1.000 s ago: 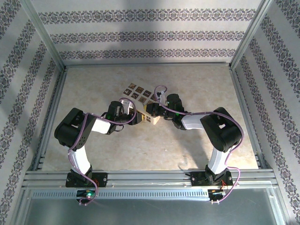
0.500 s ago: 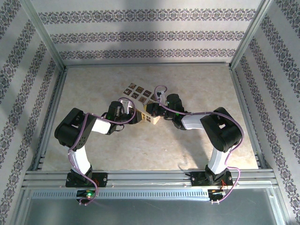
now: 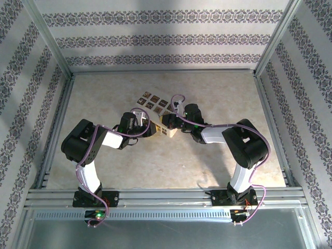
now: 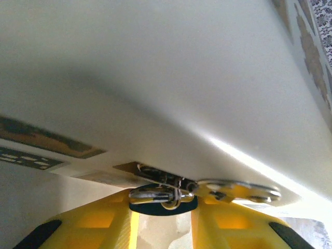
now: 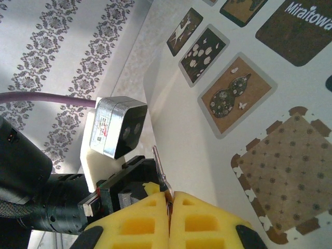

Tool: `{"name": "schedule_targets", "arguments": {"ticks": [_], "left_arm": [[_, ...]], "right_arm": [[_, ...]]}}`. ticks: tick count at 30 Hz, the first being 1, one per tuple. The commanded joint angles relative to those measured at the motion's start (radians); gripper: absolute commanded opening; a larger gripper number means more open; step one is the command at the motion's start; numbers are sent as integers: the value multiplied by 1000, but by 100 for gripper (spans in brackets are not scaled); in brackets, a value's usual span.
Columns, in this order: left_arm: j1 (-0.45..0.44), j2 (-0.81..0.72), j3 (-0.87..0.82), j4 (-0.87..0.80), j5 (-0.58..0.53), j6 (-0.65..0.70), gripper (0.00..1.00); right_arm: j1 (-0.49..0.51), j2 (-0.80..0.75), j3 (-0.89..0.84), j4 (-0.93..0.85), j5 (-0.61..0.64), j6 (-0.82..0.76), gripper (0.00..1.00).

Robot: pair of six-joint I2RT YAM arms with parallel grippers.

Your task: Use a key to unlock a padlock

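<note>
We count two arms, one cream box, one padlock and one key. From above, the left arm (image 3: 85, 150) and right arm (image 3: 244, 148) both reach inward and meet at the cream box (image 3: 167, 130), which sits mid-tabletop (image 3: 129, 171).

The left wrist view looks along the box's pale upright side. The yellow left fingers (image 4: 104, 223) stand partly apart, with the padlock (image 4: 163, 205) at their tips, its blue body between them and its silvery shackle (image 4: 153, 195) against the box. We cannot tell whether they pinch it. Just right of the shackle lie flat silvery metal pieces (image 4: 241, 192) that we cannot identify.

The right wrist view faces the box's tiled side. The right fingers (image 5: 199, 218) are pressed together on the key (image 5: 160, 168), a thin sliver that juts from their tips just beside the box edge. The left arm's wrist camera (image 5: 116, 132) and a purple cable (image 5: 46, 98) are close behind it.

Open tabletop lies to the left, right and far side of the box. Aluminium rails (image 3: 166, 194) and patterned walls (image 3: 155, 39) bound it.
</note>
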Motion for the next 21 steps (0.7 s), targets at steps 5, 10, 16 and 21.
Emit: {"name": "schedule_targets", "arguments": {"ticks": [5, 10, 16, 21], "left_arm": [[-10, -71, -13, 16, -32, 0, 29], [-17, -128, -20, -27, -19, -12, 29], [-37, -187, 1, -125, 15, -32, 26], [-60, -210, 29, -195, 53, -47, 26]], "right_arm": [[-6, -87, -30, -118, -5, -22, 1], [-8, -170, -72, -202, 15, -87, 1], [1, -289, -163, -300, 60, -215, 1], [50, -376, -212, -370, 127, -317, 1]]}}
